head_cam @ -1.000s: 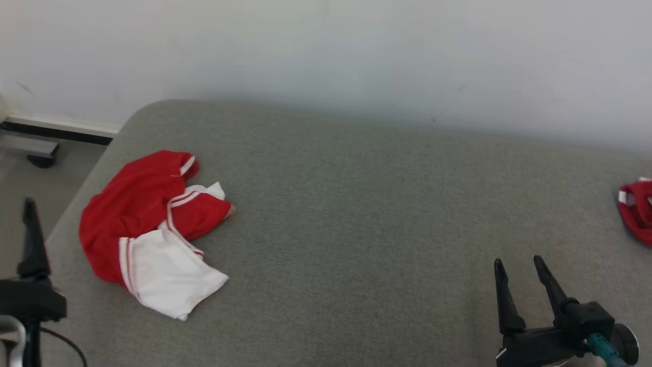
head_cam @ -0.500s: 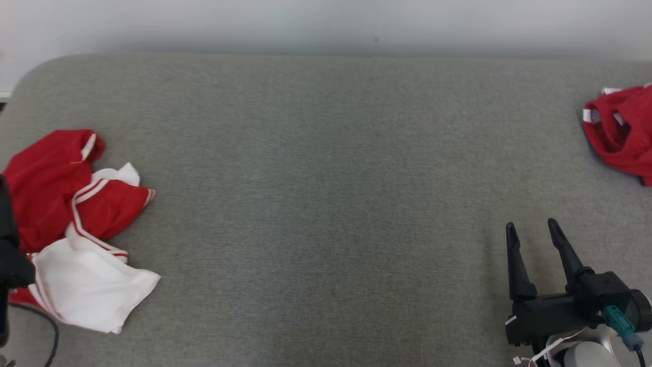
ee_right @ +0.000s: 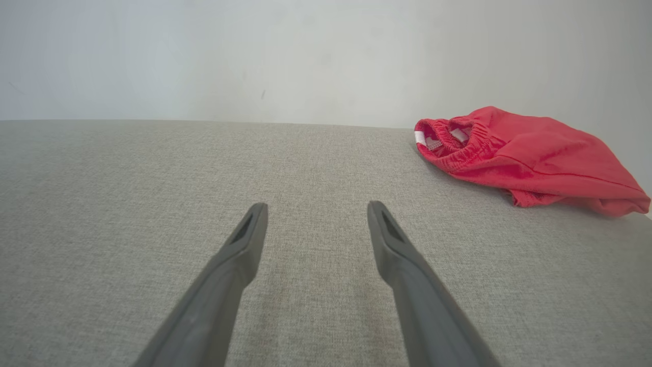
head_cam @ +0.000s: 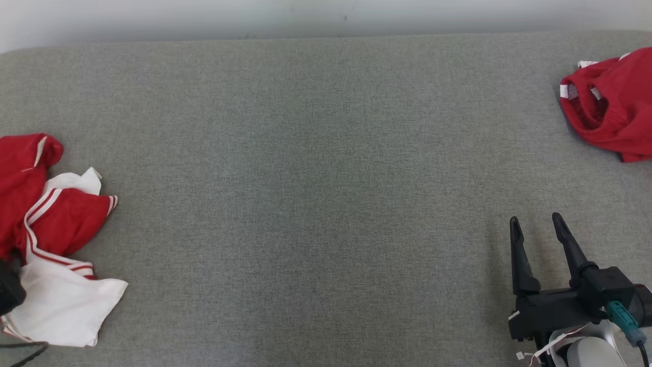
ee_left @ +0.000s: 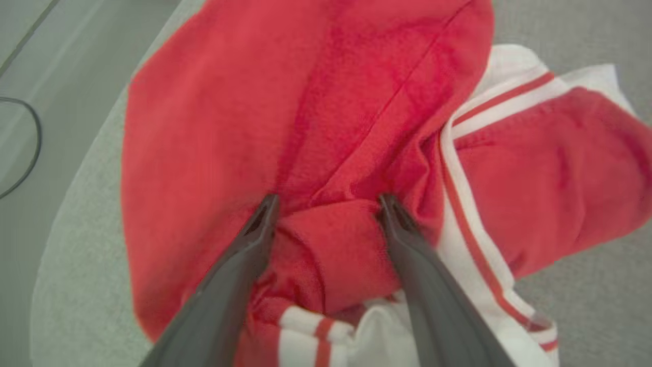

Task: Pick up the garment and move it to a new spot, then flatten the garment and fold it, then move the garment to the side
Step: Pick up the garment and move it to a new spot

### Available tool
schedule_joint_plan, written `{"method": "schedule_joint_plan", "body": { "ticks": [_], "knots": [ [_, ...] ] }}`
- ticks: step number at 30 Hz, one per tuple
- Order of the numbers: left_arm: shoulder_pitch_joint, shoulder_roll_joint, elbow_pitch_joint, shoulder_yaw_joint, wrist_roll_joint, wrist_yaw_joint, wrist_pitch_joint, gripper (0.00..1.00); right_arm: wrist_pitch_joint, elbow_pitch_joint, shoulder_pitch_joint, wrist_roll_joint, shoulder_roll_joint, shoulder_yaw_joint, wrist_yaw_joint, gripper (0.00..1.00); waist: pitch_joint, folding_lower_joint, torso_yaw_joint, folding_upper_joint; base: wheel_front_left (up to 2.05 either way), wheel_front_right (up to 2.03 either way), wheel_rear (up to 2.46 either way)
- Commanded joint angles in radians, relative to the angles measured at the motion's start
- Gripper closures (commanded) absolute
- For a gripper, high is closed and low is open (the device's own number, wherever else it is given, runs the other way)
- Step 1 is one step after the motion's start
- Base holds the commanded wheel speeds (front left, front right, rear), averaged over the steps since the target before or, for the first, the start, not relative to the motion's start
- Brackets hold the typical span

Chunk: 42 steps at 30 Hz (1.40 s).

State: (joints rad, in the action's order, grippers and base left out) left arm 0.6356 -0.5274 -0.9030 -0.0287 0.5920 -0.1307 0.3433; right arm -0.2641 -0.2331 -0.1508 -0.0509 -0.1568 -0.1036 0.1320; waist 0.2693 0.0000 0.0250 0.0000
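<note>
In the head view, the crumpled red-and-white jersey garment (head_cam: 51, 239) lies at the left edge of the grey cloth surface (head_cam: 316, 178), while the right gripper (head_cam: 535, 218) hovers wide apart and empty at the lower right, probably keeping clear. In the left wrist view, the left gripper (ee_left: 328, 204) is spread wide astride a raised red fold of the garment, seemingly placed to pinch it. In the right wrist view, bare cloth lies between the fingers, with red elastic-waisted shorts (ee_right: 530, 158) well apart.
</note>
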Motion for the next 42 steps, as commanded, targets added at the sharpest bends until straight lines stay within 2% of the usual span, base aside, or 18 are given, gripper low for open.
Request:
{"method": "schedule_joint_plan", "body": {
  "ticks": [1,4,7,9,10,13,20,23,26,32,38,42],
  "knots": [
    [0.008,0.005,-0.019,0.013,-0.001,0.002,0.028,0.0,0.0,0.003,-0.008,0.007,0.001,0.001,-0.002,0.0,0.001,0.0,0.001,0.0,0.0,0.0,0.0],
    [0.024,-0.005,-0.071,0.033,-0.003,0.002,0.101,0.0,0.0,-0.001,-0.012,0.007,0.001,0.006,-0.002,0.0,0.003,0.0,0.0,0.0,0.0,0.0,0.0],
    [0.03,0.006,-0.087,0.047,-0.007,0.005,0.1,0.0,0.0,-0.006,-0.014,0.006,-0.001,0.014,-0.002,0.0,0.001,0.0,-0.005,0.0,0.0,0.0,0.0],
    [0.032,0.013,-0.099,0.049,0.003,0.003,0.086,0.57,0.0,-0.006,-0.014,0.006,-0.004,0.016,-0.002,0.0,-0.001,0.0,-0.009,0.0,0.0,0.0,0.0],
    [0.029,0.018,-0.099,0.059,-0.005,0.002,0.077,1.0,0.0,-0.008,-0.015,0.005,-0.006,0.017,-0.002,0.0,-0.003,0.0,-0.012,0.0,0.0,0.0,0.0],
    [0.025,0.02,-0.08,0.074,-0.014,0.0,0.001,1.0,0.0,-0.014,-0.014,0.0,-0.012,0.016,-0.002,0.0,-0.014,0.0,-0.018,0.0,0.0,0.0,0.0],
    [0.079,-0.005,-0.004,0.066,-0.039,0.002,-0.351,1.0,0.0,-0.02,0.008,-0.007,0.0,0.002,-0.002,0.0,-0.062,0.0,-0.022,0.0,0.0,0.0,0.0],
    [0.109,-0.008,0.022,0.084,-0.063,0.001,-0.435,1.0,0.0,-0.023,0.014,-0.01,0.007,0.001,-0.002,0.0,-0.089,0.0,-0.028,0.0,0.0,0.0,0.0],
    [0.147,-0.003,0.067,0.114,-0.07,0.001,-0.477,1.0,0.0,-0.027,0.023,-0.012,0.019,0.004,-0.002,0.0,-0.114,0.0,-0.036,0.0,0.0,0.0,0.0],
    [0.203,0.028,0.183,0.162,-0.042,0.001,-0.489,1.0,0.0,-0.033,0.034,-0.019,0.036,0.013,-0.002,0.0,-0.147,0.0,-0.066,0.0,0.0,0.0,0.0],
    [0.236,0.068,0.332,0.224,-0.035,0.001,-0.457,1.0,0.0,-0.037,0.043,-0.028,0.058,0.019,-0.002,0.0,-0.162,0.0,-0.141,0.0,0.0,0.0,0.0],
    [0.225,0.116,0.409,0.263,-0.044,0.012,-0.445,1.0,0.0,-0.037,0.05,-0.032,0.066,0.012,-0.002,0.0,-0.164,0.0,-0.2,0.0,0.0,0.0,0.0]
  ]
}}
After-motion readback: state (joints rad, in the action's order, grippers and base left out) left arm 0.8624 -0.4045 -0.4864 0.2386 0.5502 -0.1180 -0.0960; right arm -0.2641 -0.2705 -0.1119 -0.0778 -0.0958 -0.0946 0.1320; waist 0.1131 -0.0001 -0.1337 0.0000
